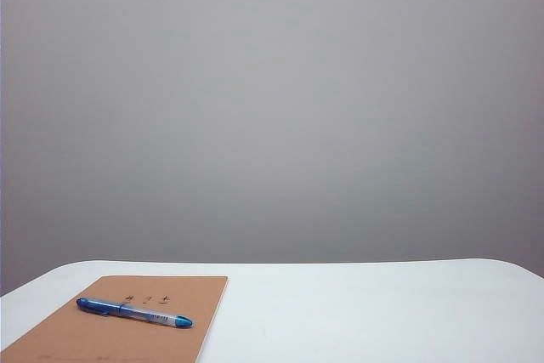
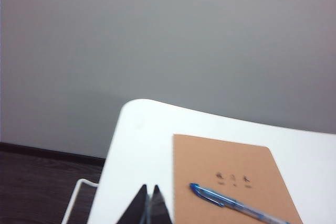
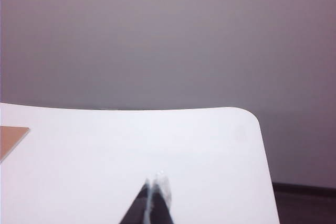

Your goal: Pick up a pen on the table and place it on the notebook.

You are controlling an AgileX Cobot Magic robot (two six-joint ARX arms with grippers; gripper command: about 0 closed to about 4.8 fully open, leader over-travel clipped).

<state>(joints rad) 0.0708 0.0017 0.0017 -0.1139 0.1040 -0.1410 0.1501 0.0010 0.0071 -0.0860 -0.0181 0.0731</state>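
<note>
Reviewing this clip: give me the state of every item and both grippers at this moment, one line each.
pen: lying flat across the notebook, free of both grippers.
notebook: closed, flat on the table at its near left.
table: bare white apart from the notebook.
left gripper: shut, empty, beside the notebook's edge.
right gripper: shut, empty, over bare table on the right.

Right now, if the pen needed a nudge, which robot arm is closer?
Left. The left gripper sits beside the notebook the pen lies on; the right gripper sees only its corner.
</note>
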